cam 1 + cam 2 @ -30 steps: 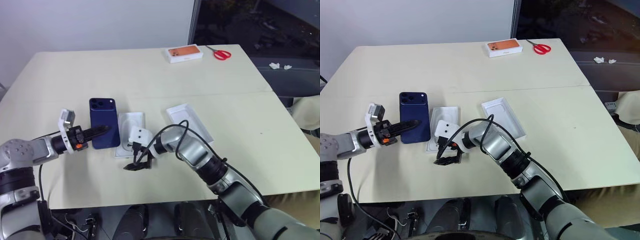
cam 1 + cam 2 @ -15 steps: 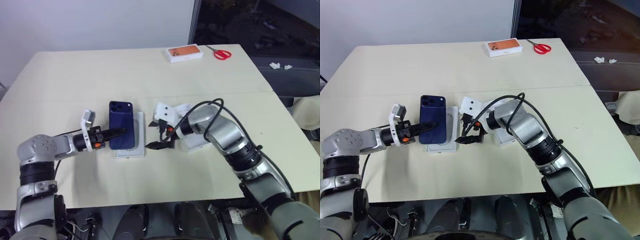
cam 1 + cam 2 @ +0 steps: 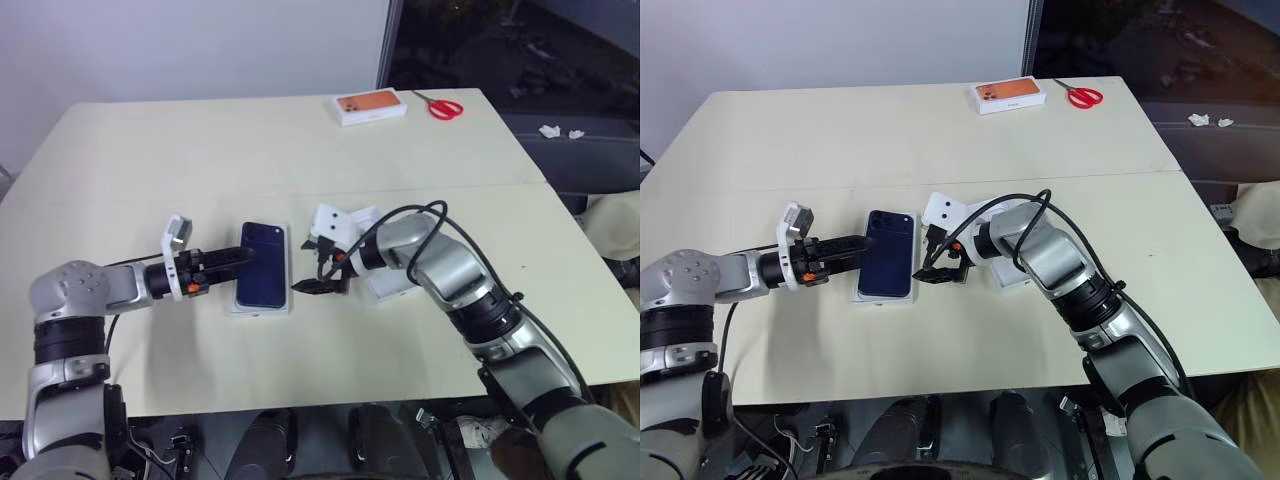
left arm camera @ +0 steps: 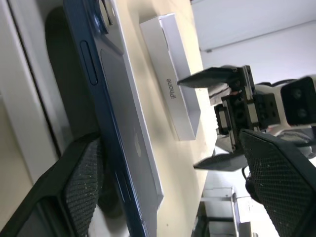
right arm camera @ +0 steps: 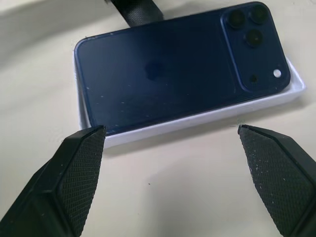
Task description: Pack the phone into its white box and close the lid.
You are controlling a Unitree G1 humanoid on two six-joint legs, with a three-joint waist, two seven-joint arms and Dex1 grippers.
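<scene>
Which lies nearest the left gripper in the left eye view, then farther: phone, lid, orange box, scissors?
From the left gripper:
1. Phone, right at its fingertips, in the white box.
2. Lid, mid-table, behind the right arm.
3. Orange box, far edge.
4. Scissors, far corner, just beyond.

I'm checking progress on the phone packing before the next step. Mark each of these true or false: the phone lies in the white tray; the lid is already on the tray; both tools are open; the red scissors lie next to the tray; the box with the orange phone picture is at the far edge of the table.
1. The slim dark navy-blue phone lies in the shallow white cardboard tray. True.
2. The lid is on the tray. False: the white cardboard lid lies on the table beside it, apart.
3. Both tools are open. True: left tool and right tool hold nothing.
4. The red scissors lie next to the tray. False: the red scissors lie at the table's far edge.
5. The box with the orange phone picture is at the far edge. True.
</scene>
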